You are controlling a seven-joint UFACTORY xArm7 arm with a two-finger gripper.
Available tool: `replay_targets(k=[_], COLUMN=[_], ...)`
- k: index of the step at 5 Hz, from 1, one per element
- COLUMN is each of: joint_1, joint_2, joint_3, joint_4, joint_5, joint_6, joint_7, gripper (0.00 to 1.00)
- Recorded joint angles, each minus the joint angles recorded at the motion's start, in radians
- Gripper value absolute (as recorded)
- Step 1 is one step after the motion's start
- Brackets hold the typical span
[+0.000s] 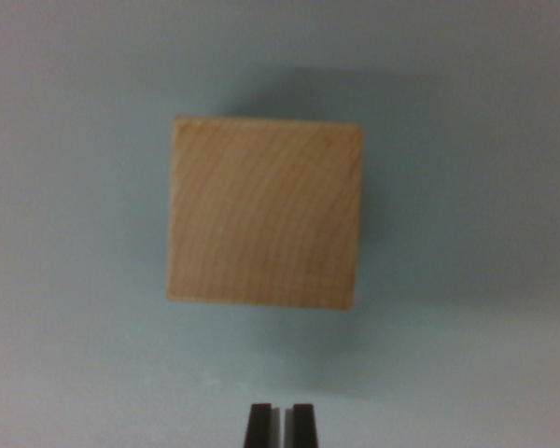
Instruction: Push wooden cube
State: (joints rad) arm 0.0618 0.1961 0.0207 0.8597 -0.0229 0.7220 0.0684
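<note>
A pale, ring-grained wooden cube (265, 212) sits on the smooth grey-blue worktop (65, 355); the dark fingers (259, 426) are clenched, apart from it.

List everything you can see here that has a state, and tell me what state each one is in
wooden cube: resting flat on the surface, one face toward the camera, not touched by anything.
gripper: at the bottom edge of the wrist view, fingertips nearly together with only a thin slit between them, holding nothing, clear of the cube.
grey surface: bare around the cube, soft shadow beside it.
</note>
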Motion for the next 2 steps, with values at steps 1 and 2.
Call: replay_targets(k=[1,2], joint_1=[0.0012,0.0012], joint_2=[0.005,0.005], joint_3=[0.001,0.001], joint_4=[-0.021,-0.021], joint_5=[0.0002,0.0002], joint_6=[-0.023,-0.023], joint_7=[0.001,0.001], gripper=[0.00,0.00])
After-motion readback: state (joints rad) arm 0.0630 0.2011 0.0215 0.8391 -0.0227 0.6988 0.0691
